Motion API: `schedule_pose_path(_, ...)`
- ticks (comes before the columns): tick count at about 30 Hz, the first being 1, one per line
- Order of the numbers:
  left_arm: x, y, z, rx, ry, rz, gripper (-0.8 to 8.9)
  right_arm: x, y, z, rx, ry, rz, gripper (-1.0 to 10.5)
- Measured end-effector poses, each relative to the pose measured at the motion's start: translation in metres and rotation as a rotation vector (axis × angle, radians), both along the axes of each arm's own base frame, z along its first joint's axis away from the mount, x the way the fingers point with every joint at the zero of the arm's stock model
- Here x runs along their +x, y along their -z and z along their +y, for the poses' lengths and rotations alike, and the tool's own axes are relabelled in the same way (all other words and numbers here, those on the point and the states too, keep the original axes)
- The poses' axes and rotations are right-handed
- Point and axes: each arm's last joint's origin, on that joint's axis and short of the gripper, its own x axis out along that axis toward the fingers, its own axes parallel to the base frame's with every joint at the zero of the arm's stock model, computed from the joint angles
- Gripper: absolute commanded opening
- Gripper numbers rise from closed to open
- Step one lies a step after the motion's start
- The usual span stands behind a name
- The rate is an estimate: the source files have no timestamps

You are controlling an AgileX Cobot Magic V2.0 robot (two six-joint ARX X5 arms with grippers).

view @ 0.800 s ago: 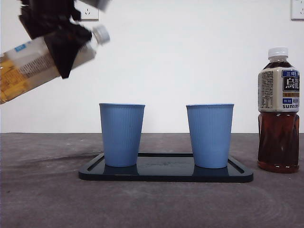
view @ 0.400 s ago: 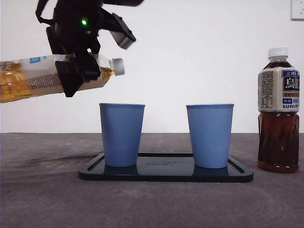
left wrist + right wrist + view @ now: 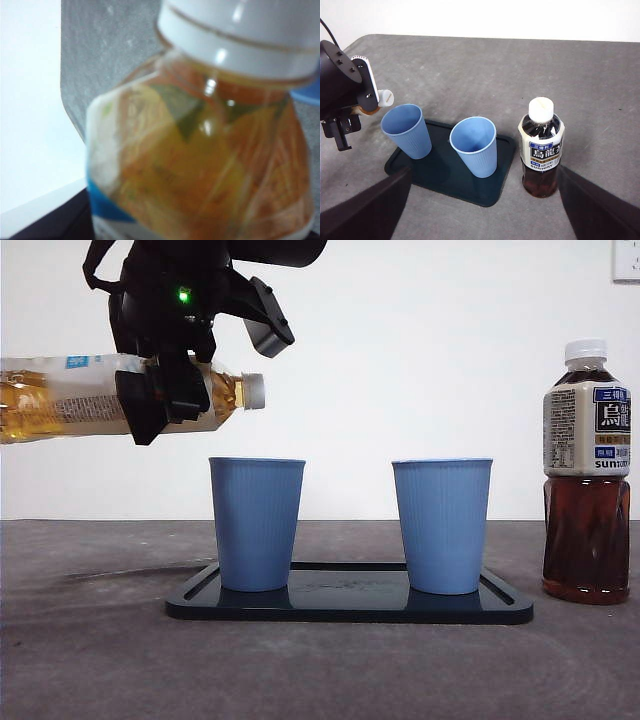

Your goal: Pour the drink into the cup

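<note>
Above left cup (image 3: 257, 523): I see it blocked by the bottle (image 3: 110, 398) lying level in the left gripper (image 3: 165, 400).
Above right cup (image 3: 442, 524): open.
Gap between cups: narrow, over bare tray (image 3: 350, 602).
Beside tray's right edge: dark tea bottle (image 3: 586, 472) stands upright.
Table's (image 3: 100, 660) front edge: free.
</note>
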Motion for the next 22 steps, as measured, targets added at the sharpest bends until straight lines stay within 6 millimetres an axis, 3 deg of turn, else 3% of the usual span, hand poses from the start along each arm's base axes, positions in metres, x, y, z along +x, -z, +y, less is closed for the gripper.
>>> schedule_pose_path(22,-0.003,0.0008,0.0033,0.018,-0.031,0.007,1.82,-0.0006,0.0013,-0.0002,-0.006,-0.004,0.014,4.6)
